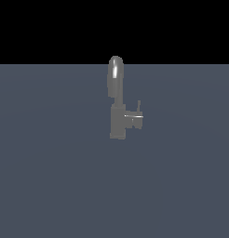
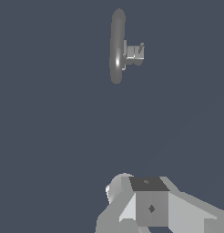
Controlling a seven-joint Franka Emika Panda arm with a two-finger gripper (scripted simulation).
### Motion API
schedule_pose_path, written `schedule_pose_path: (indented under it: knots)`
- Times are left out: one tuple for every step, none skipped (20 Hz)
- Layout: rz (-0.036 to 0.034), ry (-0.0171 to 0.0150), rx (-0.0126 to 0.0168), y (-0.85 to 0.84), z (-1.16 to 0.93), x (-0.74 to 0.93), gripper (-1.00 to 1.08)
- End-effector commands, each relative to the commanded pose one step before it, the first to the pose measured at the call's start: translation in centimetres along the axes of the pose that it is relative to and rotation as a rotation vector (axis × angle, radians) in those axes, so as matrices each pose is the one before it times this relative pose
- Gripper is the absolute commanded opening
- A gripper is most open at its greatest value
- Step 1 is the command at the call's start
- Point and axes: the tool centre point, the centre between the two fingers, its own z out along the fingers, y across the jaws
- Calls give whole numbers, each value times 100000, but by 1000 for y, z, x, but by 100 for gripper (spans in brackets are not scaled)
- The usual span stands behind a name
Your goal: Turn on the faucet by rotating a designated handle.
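- Faucet (image 1: 117, 100): grey metallic tap, standing upright on the flat slate-blue surface, mid-scene in the exterior view. Tall arched spout with a bright glossy streak near the top; boxy, darker lower body beneath.
- From the wrist view the faucet (image 2: 117, 45) shows as a narrow elongated form, seen roughly from above.
- Handle (image 1: 138, 110): small thin grey lever on a short blocky stub, projecting from the body toward the exterior view's right; thin lever points upward. Also seen in the wrist view (image 2: 135, 52).
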Motion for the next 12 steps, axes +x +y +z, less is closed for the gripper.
schedule_pose_path:
  knots:
    - [0,0,0,1,0,0,-100]
    - [0,0,0,-27,-6,-2,-100]
    - [142,-124,130,25,13,60,-100]
    - [171,-150,157,-7,7,70,-100]
    - [249,-218,229,-2,13,102,-100]
    - [311,-272,286,-9,14,127,-100]
    - [390,-341,358,-5,19,159,-100]
    - [459,-401,421,-8,22,187,-100]
    - [529,-462,486,-11,25,216,-100]
    - [602,-526,553,-12,29,246,-100]
    - [677,-592,622,-11,33,277,-100]
    - [749,-655,689,-14,36,306,-100]
